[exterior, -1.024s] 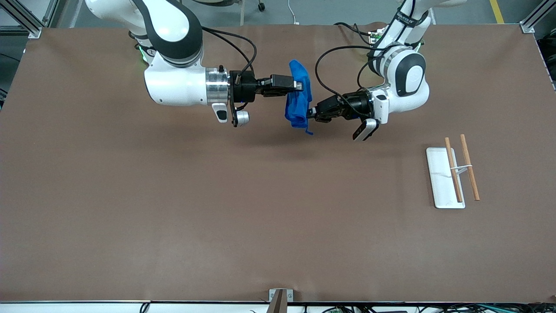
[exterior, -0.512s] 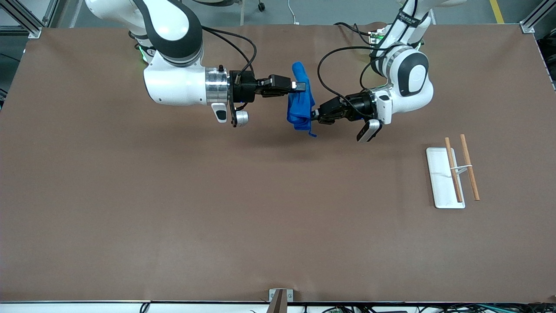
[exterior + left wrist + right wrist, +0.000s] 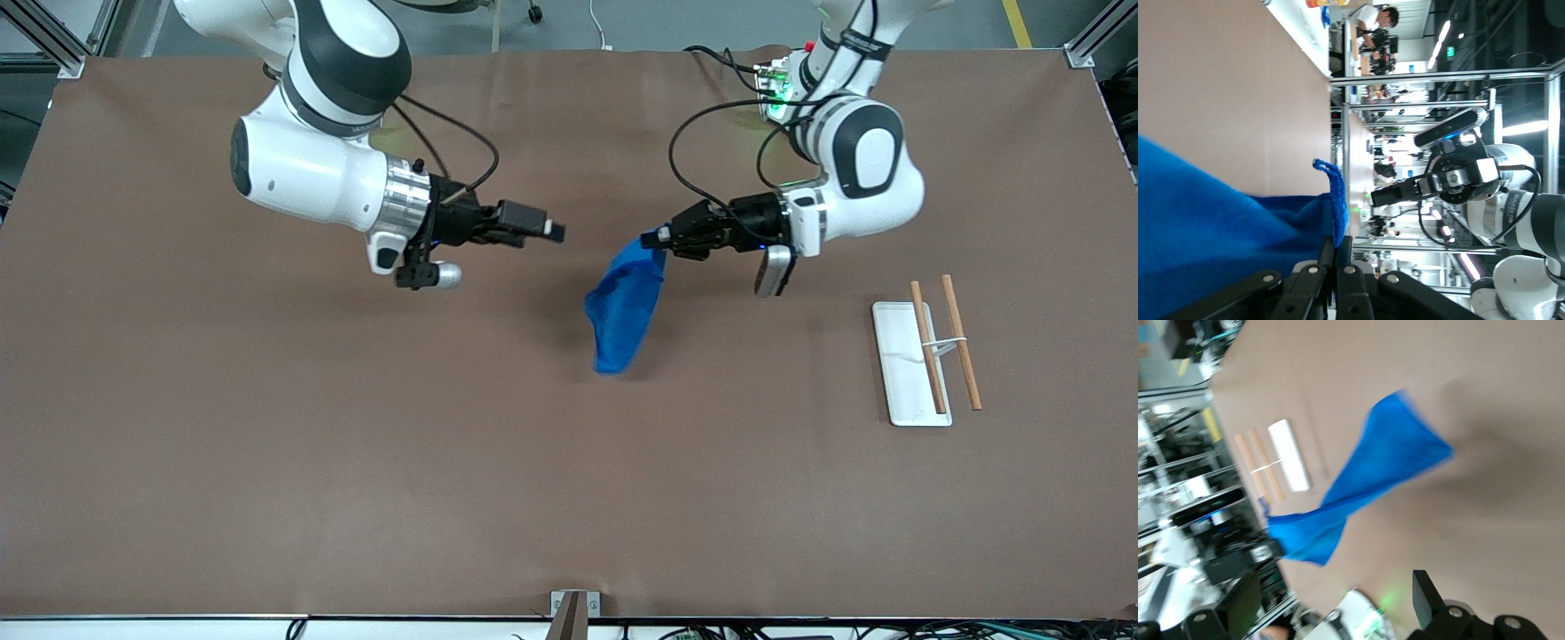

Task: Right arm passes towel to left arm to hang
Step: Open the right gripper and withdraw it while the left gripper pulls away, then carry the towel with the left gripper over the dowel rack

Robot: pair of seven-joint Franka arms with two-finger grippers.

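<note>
**Blue towel hanging from the left claw alone**

The left claw (image 3: pixel 659 238) is pinching one corner of the bright blue towel (image 3: pixel 624 311), its fingers pressed together on the cloth in the left wrist view, where the small loop (image 3: pixel 1328 167) is sticking out just past the grip. The claw is reaching out level above the middle of the worktop (image 3: pixel 267 444), and the towel is draping down and away from it in a long narrowing fold, its free end hanging over bare brown surface and throwing a soft shadow beneath. The right claw (image 3: pixel 557 231) is standing clear of the cloth, toward the right arm's end of the worktop, gripping nothing; the right wrist view is showing its fingers (image 3: pixel 1429 598) spread wide apart, with the towel (image 3: pixel 1365 480) in the air between the two arms. Toward the left arm's end, and nearer to the front camera than both claws, a white tray (image 3: pixel 902 369) is lying flat, with two wooden rods (image 3: pixel 962 354) joined by a thin white crosspiece, both rods held up above the level of the tray.
</note>
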